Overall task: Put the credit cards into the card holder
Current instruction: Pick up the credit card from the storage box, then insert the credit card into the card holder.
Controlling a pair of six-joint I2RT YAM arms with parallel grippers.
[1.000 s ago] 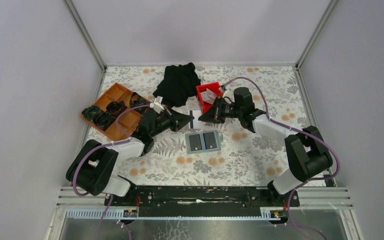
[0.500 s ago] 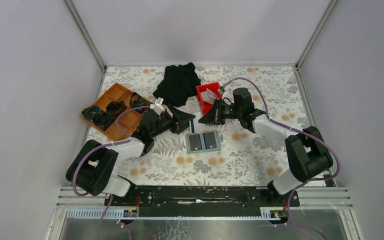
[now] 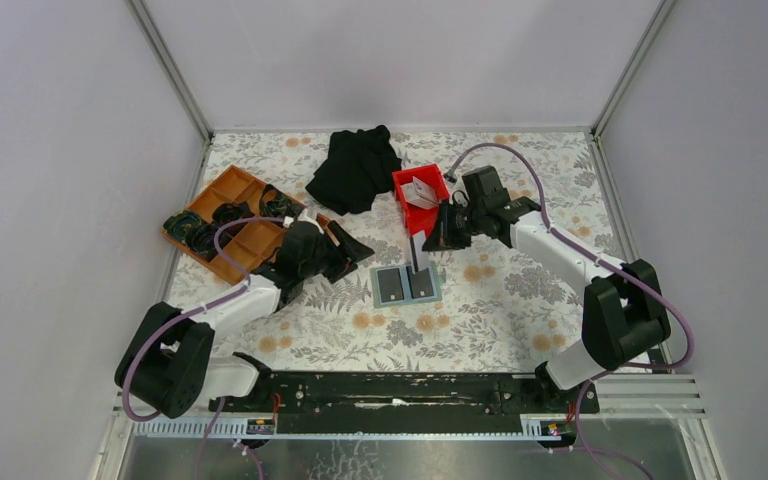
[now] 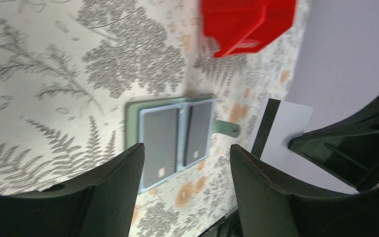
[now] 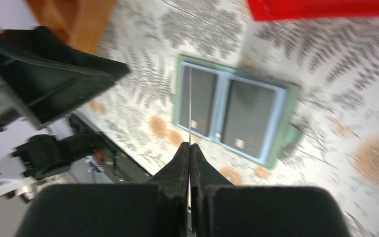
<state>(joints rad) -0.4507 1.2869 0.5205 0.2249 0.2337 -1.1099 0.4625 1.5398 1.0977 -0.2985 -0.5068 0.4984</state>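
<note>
The small flat grey-green card holder [image 3: 377, 288] [image 4: 131, 123] [image 5: 287, 118] lies open on the table, just below the middle of the overhead view. Its two paler halves sit side by side, and each holds one of two dark rectangular cards [image 3: 392, 284] [image 4: 159, 138] [image 5: 249, 111] face up. A short green tab sticks out of one side. Directly above its upper edge in that view, a thin white plastic card with a black stripe [image 3: 418, 250] [image 4: 282, 132] [image 5: 190, 106] stands on edge. Whether it touches the holder cannot be told. The right gripper [image 3: 428, 238] [image 5: 189, 152] is pinched tight on this white plastic card and reaches in from the upper right. To the left of the holder, the left gripper [image 3: 360, 250] [image 4: 186, 148] points toward it, its fingers spread wide with nothing between them. Just above the holder in the overhead frame sits a red plastic bin [image 3: 401, 181] [image 4: 246, 19] [image 5: 325, 7] with more white cards [image 3: 421, 192] in it. A rumpled black cloth [image 3: 357, 165] lies to the upper left of the bin. An orange compartment tray [image 3: 222, 180] with dark items in some cells sits at the left. Everything rests on a floral-patterned table cover [image 3: 500, 310].
</note>
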